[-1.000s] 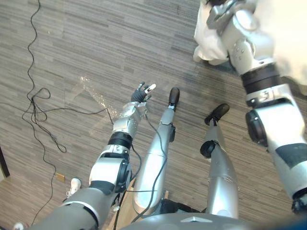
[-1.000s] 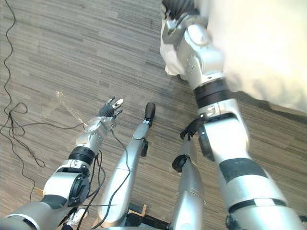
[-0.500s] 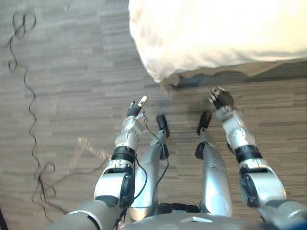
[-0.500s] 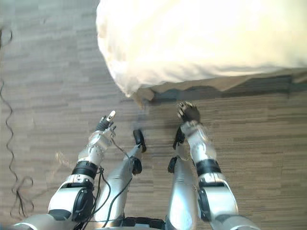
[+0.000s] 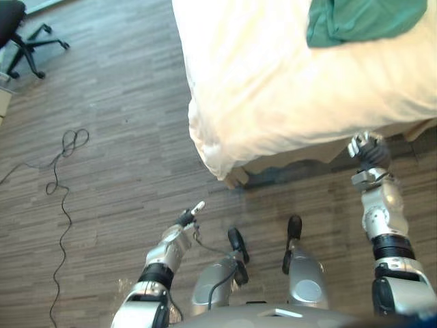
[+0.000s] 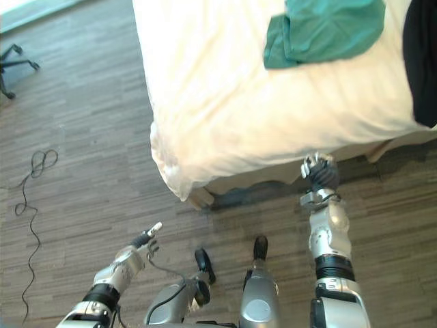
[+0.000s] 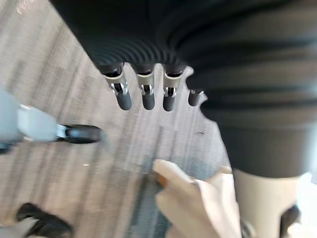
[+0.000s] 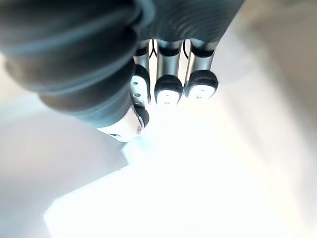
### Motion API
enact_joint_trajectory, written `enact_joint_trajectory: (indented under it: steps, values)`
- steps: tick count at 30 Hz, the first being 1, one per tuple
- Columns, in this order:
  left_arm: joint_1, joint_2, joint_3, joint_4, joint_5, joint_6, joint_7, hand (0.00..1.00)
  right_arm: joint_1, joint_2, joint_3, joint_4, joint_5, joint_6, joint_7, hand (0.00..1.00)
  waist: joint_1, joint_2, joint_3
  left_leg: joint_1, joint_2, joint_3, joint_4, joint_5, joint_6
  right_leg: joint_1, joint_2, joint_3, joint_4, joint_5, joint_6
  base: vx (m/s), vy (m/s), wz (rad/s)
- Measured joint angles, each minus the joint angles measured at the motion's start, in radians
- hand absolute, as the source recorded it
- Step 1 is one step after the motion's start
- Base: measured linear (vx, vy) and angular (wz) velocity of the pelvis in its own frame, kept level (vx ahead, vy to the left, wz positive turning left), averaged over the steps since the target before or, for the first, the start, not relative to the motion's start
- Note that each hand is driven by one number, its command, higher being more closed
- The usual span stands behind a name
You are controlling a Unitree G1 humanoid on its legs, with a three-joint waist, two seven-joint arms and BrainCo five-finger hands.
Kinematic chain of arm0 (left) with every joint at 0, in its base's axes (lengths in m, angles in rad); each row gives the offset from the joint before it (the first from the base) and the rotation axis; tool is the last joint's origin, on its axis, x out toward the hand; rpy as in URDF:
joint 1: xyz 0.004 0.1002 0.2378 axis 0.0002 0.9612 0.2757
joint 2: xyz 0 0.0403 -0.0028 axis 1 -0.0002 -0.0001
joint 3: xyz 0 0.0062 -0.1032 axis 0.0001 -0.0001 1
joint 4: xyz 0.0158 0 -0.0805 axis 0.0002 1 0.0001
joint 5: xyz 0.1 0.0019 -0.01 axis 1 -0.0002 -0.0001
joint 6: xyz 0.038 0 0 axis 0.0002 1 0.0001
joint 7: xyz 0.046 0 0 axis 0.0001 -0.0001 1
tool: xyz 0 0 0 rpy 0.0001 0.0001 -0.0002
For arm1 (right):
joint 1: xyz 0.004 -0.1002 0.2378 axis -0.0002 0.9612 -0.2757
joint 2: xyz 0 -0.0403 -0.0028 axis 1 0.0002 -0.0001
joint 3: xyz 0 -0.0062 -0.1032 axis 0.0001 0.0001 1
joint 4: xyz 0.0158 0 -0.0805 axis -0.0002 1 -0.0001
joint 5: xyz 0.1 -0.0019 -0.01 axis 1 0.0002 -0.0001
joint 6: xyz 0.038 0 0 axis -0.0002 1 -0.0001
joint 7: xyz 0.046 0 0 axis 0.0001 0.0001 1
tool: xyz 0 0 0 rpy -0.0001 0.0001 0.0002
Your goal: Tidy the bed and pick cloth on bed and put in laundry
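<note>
Right hand [image 5: 369, 149] sits by the near edge of the bed with the creamy white cover [image 5: 273, 89], fingers curled in, holding nothing. Left hand [image 5: 186, 219] hangs low over the grey wood floor [image 5: 102, 137], fingers loose. The crumpled green cloth [image 5: 362, 20] lies far up the bed, well away from both. I think the robot should lean closer, open that curled hand wide and grab the bunched middle.

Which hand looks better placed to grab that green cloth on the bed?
The right, probably. The right hand is up at the edge of the bed, on the side where the green cloth lies; the left hand hangs low over the floor, farther away.
</note>
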Motion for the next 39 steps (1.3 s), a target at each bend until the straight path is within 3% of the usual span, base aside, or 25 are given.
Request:
enact_joint_trajectory:
  steps: [1, 3, 4, 6, 9, 12, 14, 16, 17, 18, 19, 23, 25, 27, 34, 37, 39]
  values:
    - [0.029, -0.001, -0.015, 0.000, 0.000, 0.009, 0.000, 0.00, -0.001, -0.008, 0.001, -0.035, 0.003, 0.019, 0.035, 1.00, 0.001, 0.000, -0.014, 0.014, 0.000, -0.002, -0.008, -0.007, 0.001, 0.014, 0.003, -0.001, -0.012, 0.000, 0.002, 0.03, 0.033, -0.02]
    - [0.084, -0.019, -0.042, 0.004, 0.021, 0.026, -0.011, 0.00, -0.004, -0.012, 0.008, -0.114, 0.044, 0.124, 0.146, 1.00, 0.000, 0.004, -0.048, 0.029, -0.007, -0.003, -0.009, -0.013, -0.002, 0.039, 0.000, -0.001, -0.042, 0.013, 0.007, 0.01, 0.040, -0.02]
    - [0.092, -0.025, -0.052, 0.006, 0.031, 0.028, -0.020, 0.00, -0.009, -0.012, 0.018, -0.128, 0.050, 0.152, 0.168, 1.00, 0.000, 0.008, -0.051, 0.035, -0.010, -0.004, -0.009, -0.016, -0.005, 0.044, -0.002, -0.001, -0.048, 0.016, 0.009, -0.02, 0.043, -0.01]
    - [0.111, -0.050, -0.069, 0.019, 0.038, 0.031, -0.038, 0.00, -0.059, -0.014, 0.083, -0.137, 0.080, 0.261, 0.220, 1.00, -0.007, 0.030, -0.061, 0.033, -0.021, -0.009, -0.011, -0.023, -0.014, 0.048, -0.010, 0.000, -0.067, 0.028, 0.006, -0.03, 0.053, -0.04]
    - [0.082, -0.077, -0.099, 0.048, 0.028, 0.022, -0.045, 0.00, -0.182, -0.001, 0.201, -0.135, 0.126, 0.375, 0.232, 1.00, -0.017, 0.082, -0.060, -0.021, -0.033, -0.019, -0.011, -0.025, -0.021, -0.004, -0.021, 0.002, -0.069, 0.049, 0.006, -0.07, 0.045, 0.04]
    - [-0.032, -0.068, -0.100, 0.076, 0.012, -0.023, -0.062, 0.00, -0.422, 0.032, 0.296, -0.096, 0.170, 0.416, 0.165, 1.00, -0.019, 0.113, 0.002, -0.143, -0.039, -0.021, -0.010, -0.004, -0.049, -0.150, -0.030, 0.023, -0.022, 0.064, -0.001, -0.10, -0.006, -0.05]
    - [-0.131, -0.048, -0.090, 0.088, -0.019, -0.064, -0.070, 0.00, -0.596, 0.053, 0.307, -0.058, 0.205, 0.411, 0.079, 1.00, -0.011, 0.119, 0.070, -0.233, -0.036, -0.026, -0.018, 0.042, -0.051, -0.256, -0.026, 0.031, 0.003, 0.085, -0.013, -0.11, -0.056, 0.01]
    - [-0.305, -0.029, -0.092, 0.133, -0.021, -0.116, -0.090, 0.00, -0.754, 0.037, 0.280, 0.003, 0.240, 0.372, -0.039, 1.00, 0.034, 0.118, 0.116, -0.371, -0.024, -0.031, -0.048, 0.123, -0.029, -0.405, -0.011, 0.029, 0.006, 0.120, -0.047, -0.16, -0.107, 0.16]
    - [-0.344, -0.029, -0.092, 0.142, -0.021, -0.129, -0.098, 0.00, -0.778, 0.030, 0.266, 0.022, 0.247, 0.359, -0.065, 1.00, 0.043, 0.119, 0.127, -0.397, -0.021, -0.033, -0.050, 0.136, -0.025, -0.432, -0.007, 0.026, 0.008, 0.125, -0.053, -0.14, -0.111, 0.11]
    - [-0.414, -0.034, -0.093, 0.153, -0.023, -0.151, -0.109, 0.00, -0.811, 0.016, 0.237, 0.056, 0.252, 0.333, -0.114, 1.00, 0.072, 0.115, 0.150, -0.441, -0.016, -0.043, -0.055, 0.166, 0.002, -0.485, -0.001, 0.029, 0.023, 0.134, -0.061, -0.07, -0.072, 0.04]
    - [-0.459, -0.042, -0.091, 0.154, -0.026, -0.168, -0.108, 0.00, -0.819, 0.009, 0.222, 0.049, 0.271, 0.292, -0.132, 1.00, 0.093, 0.113, 0.151, -0.490, -0.013, -0.052, -0.053, 0.181, 0.008, -0.543, 0.001, 0.032, 0.042, 0.136, -0.066, -0.08, -0.075, 0.02]
    - [-0.579, -0.072, -0.044, 0.144, -0.042, -0.169, -0.086, 0.00, -0.867, 0.006, 0.218, -0.031, 0.278, 0.214, -0.207, 1.00, 0.105, 0.110, 0.153, -0.603, -0.008, -0.070, 0.009, 0.189, 0.006, -0.655, -0.016, 0.035, 0.127, 0.114, -0.071, -0.03, 0.000, 0.19]
    - [-0.626, -0.092, -0.009, 0.090, -0.041, -0.156, -0.058, 0.00, -0.867, 0.011, 0.190, -0.075, 0.280, 0.180, -0.252, 1.00, 0.118, 0.109, 0.154, -0.657, 0.002, -0.085, 0.047, 0.163, 0.010, -0.709, -0.015, 0.037, 0.172, 0.081, -0.082, -0.06, -0.003, 0.18]
    - [-0.673, -0.099, 0.053, 0.021, -0.038, -0.128, -0.014, 0.00, -0.878, 0.012, 0.175, -0.141, 0.306, 0.129, -0.295, 1.00, 0.130, 0.075, 0.177, -0.724, 0.022, -0.079, 0.087, 0.142, 0.012, -0.765, -0.005, 0.037, 0.183, 0.077, -0.081, -0.09, -0.015, -0.04]
    - [-0.623, -0.108, 0.164, -0.071, -0.009, -0.055, 0.088, 0.00, -0.765, 0.008, 0.009, -0.188, 0.426, 0.054, -0.293, 1.00, 0.102, 0.013, 0.199, -0.732, 0.075, 0.005, 0.127, 0.138, 0.016, -0.740, 0.028, 0.051, 0.113, 0.096, -0.054, -0.02, 0.015, -0.14]
    - [-0.590, -0.082, 0.203, -0.095, -0.009, -0.038, 0.112, 0.00, -0.601, -0.006, -0.135, -0.161, 0.437, 0.047, -0.281, 1.00, 0.079, -0.037, 0.201, -0.718, 0.102, 0.029, 0.199, 0.091, 0.018, -0.689, 0.041, 0.054, 0.081, 0.103, -0.045, 0.02, -0.004, -0.25]
    - [-0.565, -0.069, 0.204, -0.113, -0.009, -0.034, 0.120, 0.00, -0.494, -0.006, -0.199, -0.155, 0.437, 0.047, -0.263, 1.00, 0.063, -0.054, 0.204, -0.696, 0.119, 0.035, 0.253, 0.051, 0.017, -0.647, 0.048, 0.056, 0.076, 0.105, -0.042, 0.05, -0.016, -0.31]
